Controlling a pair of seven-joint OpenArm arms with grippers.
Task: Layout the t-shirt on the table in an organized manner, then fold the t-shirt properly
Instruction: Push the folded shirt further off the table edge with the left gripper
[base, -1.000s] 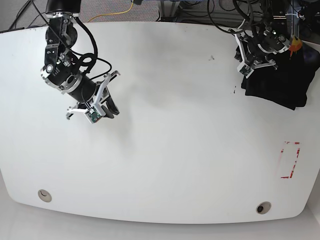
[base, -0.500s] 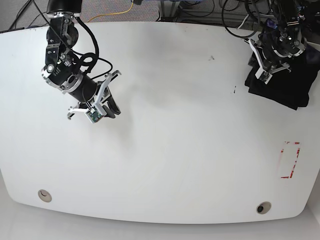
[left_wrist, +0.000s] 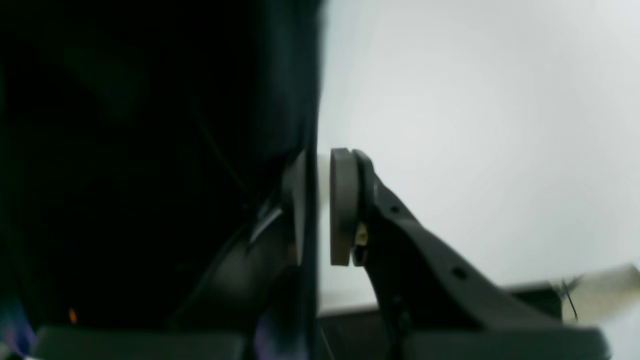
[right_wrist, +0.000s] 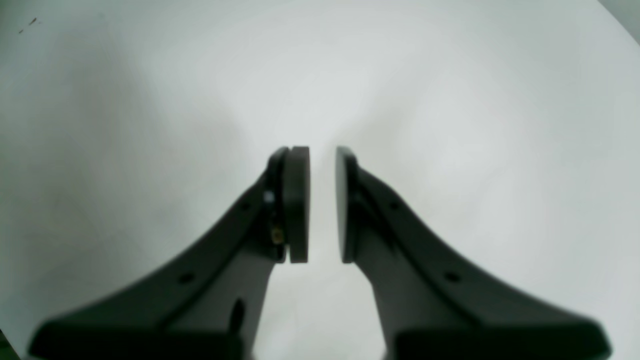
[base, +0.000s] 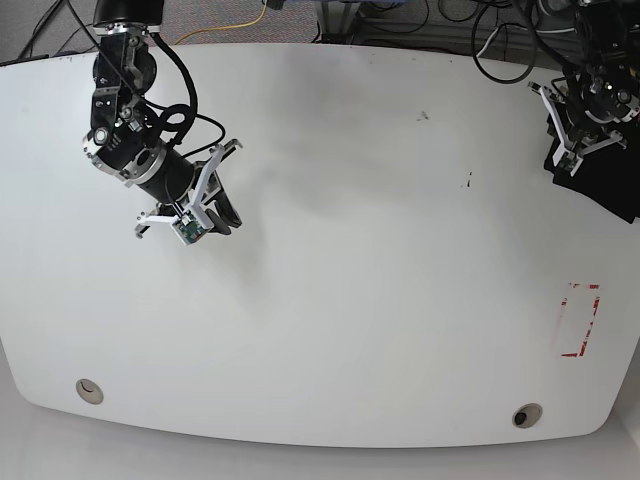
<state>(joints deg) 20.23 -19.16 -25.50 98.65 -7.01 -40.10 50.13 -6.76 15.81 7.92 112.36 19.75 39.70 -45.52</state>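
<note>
In the base view, going left to right, the right hand (base: 213, 215) comes first, hanging over bare desk (base: 330, 300) with its pads a narrow gap apart and nothing between them. Far across, the left hand (base: 578, 150) sits at the shirt (base: 612, 185), a dark bunch at the desk's edge, partly out of frame. Its wrist view shows black cloth behind the nearly closed pads (left_wrist: 342, 205) and white desk through the gap, so it does not appear to grip the shirt. The layout step looks barely begun. Next, the bundle probably needs bringing toward the middle, where the right hand can take an edge and spread it.
</note>
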